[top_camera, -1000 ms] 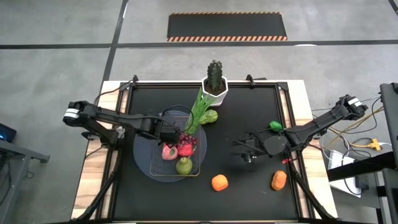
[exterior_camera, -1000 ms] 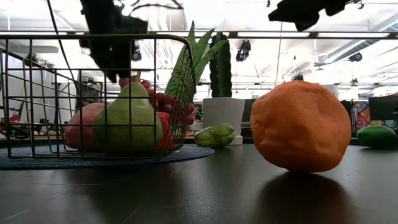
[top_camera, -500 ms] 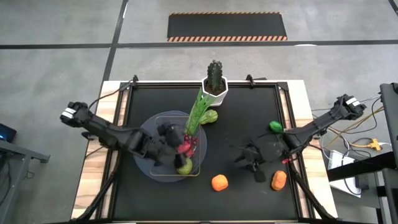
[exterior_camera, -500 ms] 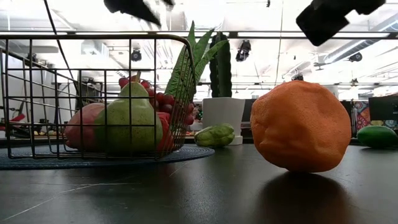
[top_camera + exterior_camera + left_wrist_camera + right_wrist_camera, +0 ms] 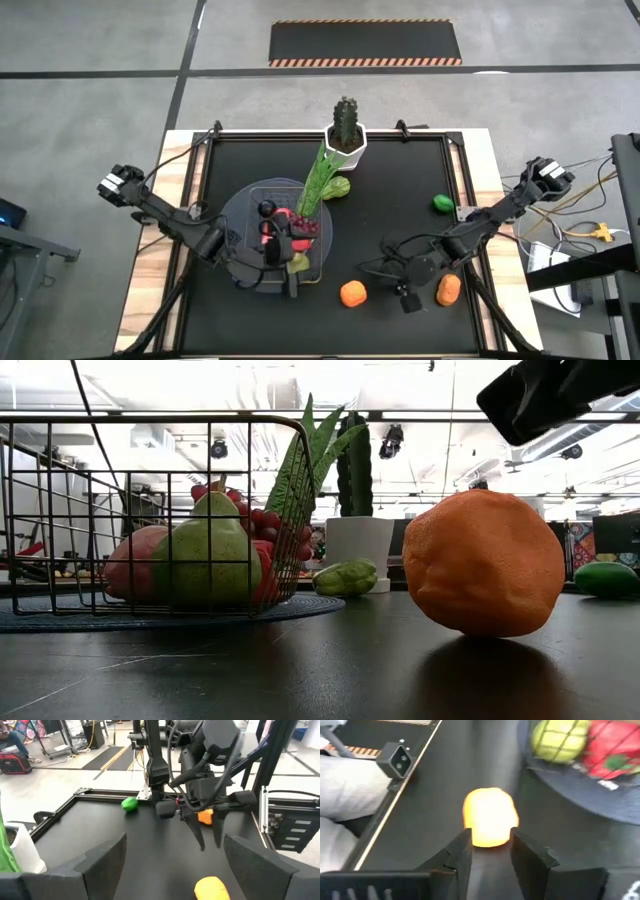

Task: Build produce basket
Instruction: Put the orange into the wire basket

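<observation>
The dark wire basket (image 5: 262, 195) stands on a round grey-blue disc (image 5: 232, 215) left of centre. It holds a green pear (image 5: 213, 555), red fruit (image 5: 272, 232), purple grapes (image 5: 305, 226) and a long green leafy stalk (image 5: 318, 180) that leans out over the far rim. My left gripper (image 5: 292, 283) is open and empty above the basket's near rim. My right gripper (image 5: 392, 285) is open, and an orange (image 5: 490, 817) lies on the table just ahead of its fingertips, untouched. The low view shows this gripper (image 5: 560, 390) above the orange (image 5: 485, 560).
A second orange piece (image 5: 448, 290) lies near the right arm. A green fruit (image 5: 443, 204) lies at the right, and a pale green one (image 5: 340, 187) beside the stalk. A white pot with a cactus (image 5: 345, 135) stands at the far edge.
My left gripper has risen out of the basket and gone toward the table's near edge, above the basket's near rim. My right gripper has gone toward the near edge and closer to the orange. The fruit in the basket has stayed still.
</observation>
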Motion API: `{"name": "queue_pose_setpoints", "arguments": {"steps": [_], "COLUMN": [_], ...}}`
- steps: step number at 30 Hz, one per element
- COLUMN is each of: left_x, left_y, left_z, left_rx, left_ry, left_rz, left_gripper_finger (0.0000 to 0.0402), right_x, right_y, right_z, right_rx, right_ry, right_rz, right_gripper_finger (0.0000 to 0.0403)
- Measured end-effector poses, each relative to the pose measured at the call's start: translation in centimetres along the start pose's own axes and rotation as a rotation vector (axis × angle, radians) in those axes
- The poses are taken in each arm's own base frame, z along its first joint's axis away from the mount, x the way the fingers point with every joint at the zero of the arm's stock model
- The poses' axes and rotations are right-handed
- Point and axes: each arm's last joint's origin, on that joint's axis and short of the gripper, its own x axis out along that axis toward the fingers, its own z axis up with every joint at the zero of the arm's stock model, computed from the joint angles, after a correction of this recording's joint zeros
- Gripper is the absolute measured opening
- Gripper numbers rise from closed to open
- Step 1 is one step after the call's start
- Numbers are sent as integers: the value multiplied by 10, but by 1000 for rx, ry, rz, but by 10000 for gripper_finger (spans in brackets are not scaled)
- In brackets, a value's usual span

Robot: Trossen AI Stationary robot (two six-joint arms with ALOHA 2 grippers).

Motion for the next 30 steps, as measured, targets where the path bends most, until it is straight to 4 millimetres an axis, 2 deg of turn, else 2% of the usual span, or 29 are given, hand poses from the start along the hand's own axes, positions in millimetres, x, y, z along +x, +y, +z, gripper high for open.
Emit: {"name": "queue_pose_setpoints", "arguments": {"steps": [3, 9, 13, 17, 20, 24, 27, 30], "left_x": [0, 0, 0, 0, 0, 0, 0, 1], "left_y": [0, 0, 0, 1, 1, 1, 1, 1], "left_z": [0, -1, -1, -1, -2, -2, -2, -2], "left_rx": [1, 8, 33, 41, 55, 61, 83, 113], "left_ry": [1, 8, 7, 4, 4, 4, 5, 5], "left_rz": [0, 2, 5, 20, 22, 23, 22, 25], "left_gripper_finger": [313, 313, 313, 313, 313, 313, 313, 313], "right_x": [4, 16, 36, 56, 67, 78, 84, 86], "right_y": [-1, -3, -7, -12, -15, -16, -17, -17], "right_z": [1, -5, -10, -15, -17, -15, -16, -15], "right_rx": [41, 71, 44, 59, 71, 75, 58, 46], "right_ry": [24, 66, 87, 101, 114, 79, 63, 43], "right_rz": [6, -25, -46, -43, -4, 43, 44, 44], "right_gripper_finger": [155, 257, 315, 351, 359, 349, 328, 287]}}
